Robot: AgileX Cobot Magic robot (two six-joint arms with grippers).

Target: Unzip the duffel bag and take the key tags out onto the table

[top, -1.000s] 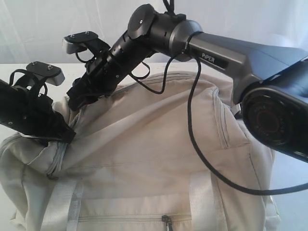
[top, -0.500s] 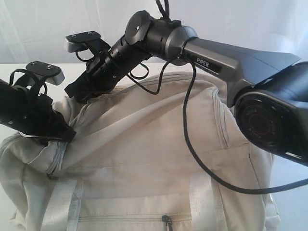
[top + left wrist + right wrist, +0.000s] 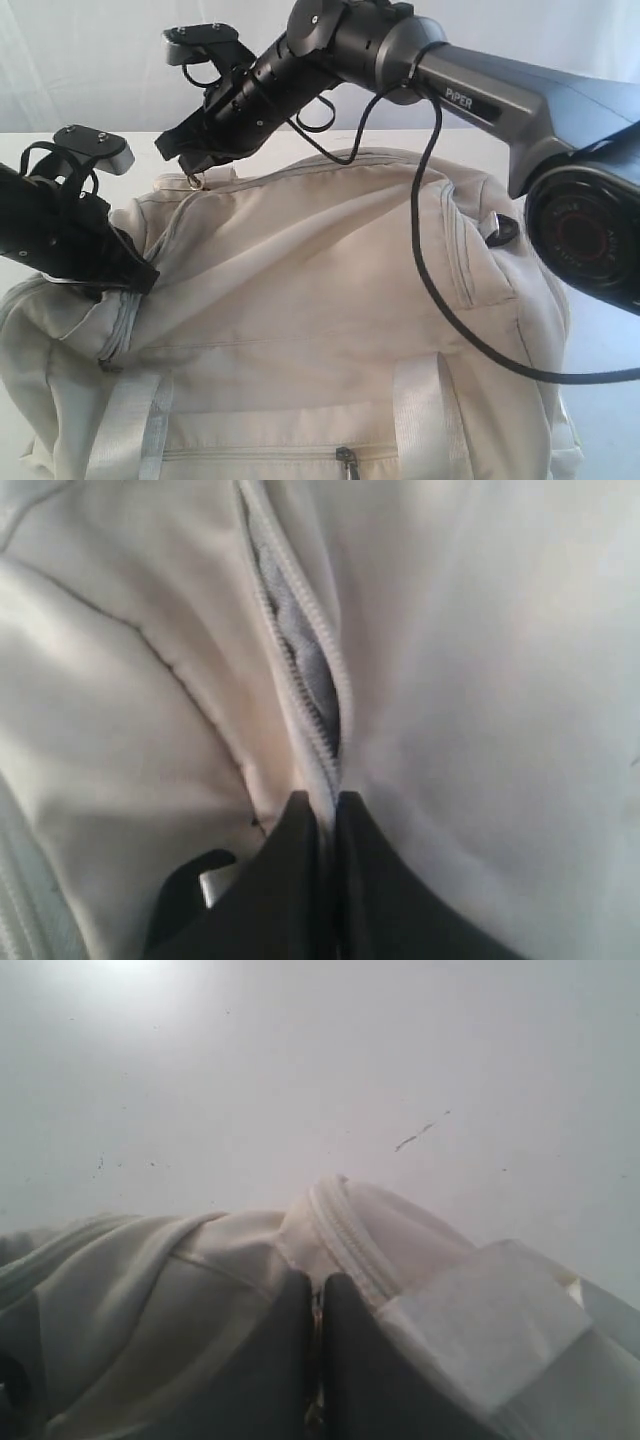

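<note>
The cream duffel bag (image 3: 330,300) fills the lower part of the exterior view. My left gripper (image 3: 140,278) is shut on the bag's fabric beside the grey zipper (image 3: 300,670), which gapes a little there and shows grey lining. At the bag's far top corner, my right gripper (image 3: 190,165) is shut on the metal ring pull (image 3: 197,182) and draws it along the zipper. In the right wrist view its fingers (image 3: 290,1360) press together just behind the zipper's end (image 3: 345,1235), above the white table (image 3: 300,1080). The key tags are hidden.
A black D-ring (image 3: 503,228) sits on the bag's right end. The right arm's black cable (image 3: 440,300) loops over the bag's top. Webbing handles (image 3: 130,420) and a front pocket zipper pull (image 3: 346,460) lie on the near side.
My right gripper closed on the ring pull and rose up and to the right, drawing it along the zipper. The left gripper stayed where it was.
</note>
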